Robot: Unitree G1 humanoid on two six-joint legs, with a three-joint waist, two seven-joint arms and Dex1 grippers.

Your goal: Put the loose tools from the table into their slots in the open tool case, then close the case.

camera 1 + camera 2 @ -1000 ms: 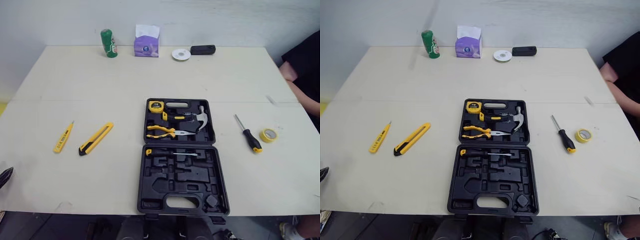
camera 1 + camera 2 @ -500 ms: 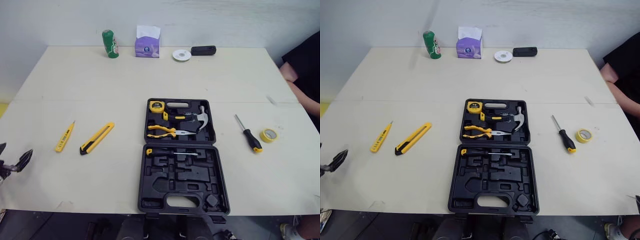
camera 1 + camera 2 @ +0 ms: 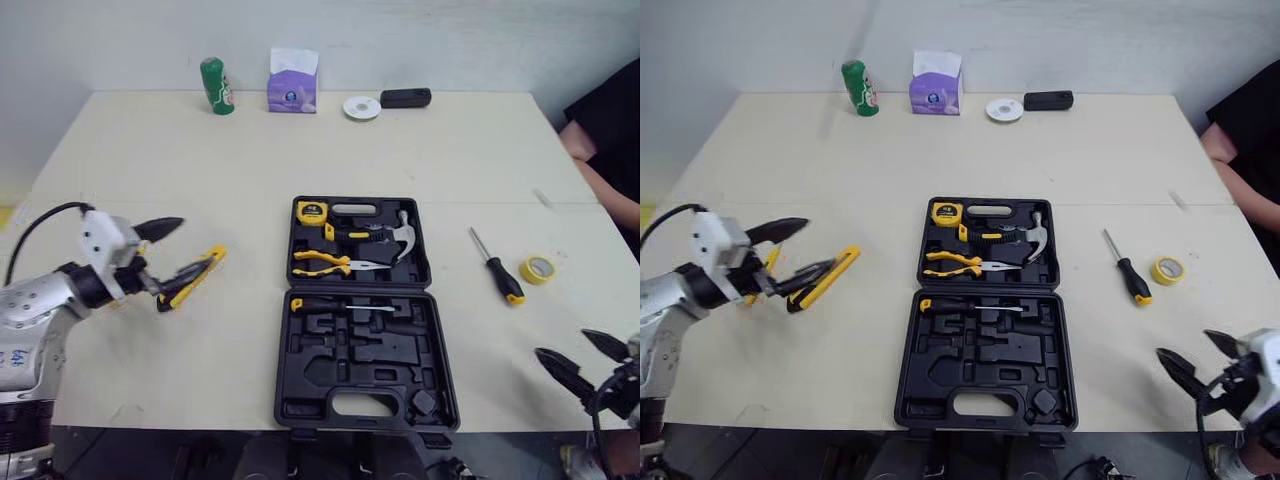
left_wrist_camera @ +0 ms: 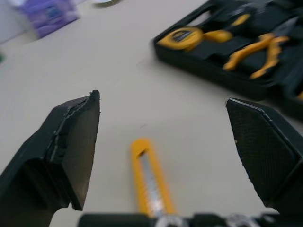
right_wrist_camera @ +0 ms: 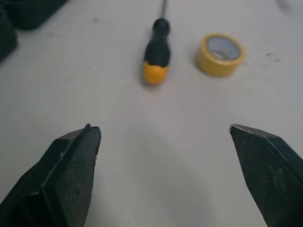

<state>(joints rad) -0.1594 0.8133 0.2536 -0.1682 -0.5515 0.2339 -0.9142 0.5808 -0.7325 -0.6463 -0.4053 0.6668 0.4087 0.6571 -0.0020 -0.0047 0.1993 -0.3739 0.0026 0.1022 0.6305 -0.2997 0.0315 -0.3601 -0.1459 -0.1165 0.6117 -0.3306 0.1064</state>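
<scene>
In the moulded black case (image 3: 300, 385) lie yellow-handled pliers (image 3: 325, 263).

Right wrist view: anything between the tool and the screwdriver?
No; in the right wrist view, bare table lies between the open right tool and the screwdriver.

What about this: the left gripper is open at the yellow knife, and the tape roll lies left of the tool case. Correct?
No: the tape roll lies right of the tool case, as the left eye view shows. The rest holds.
</scene>
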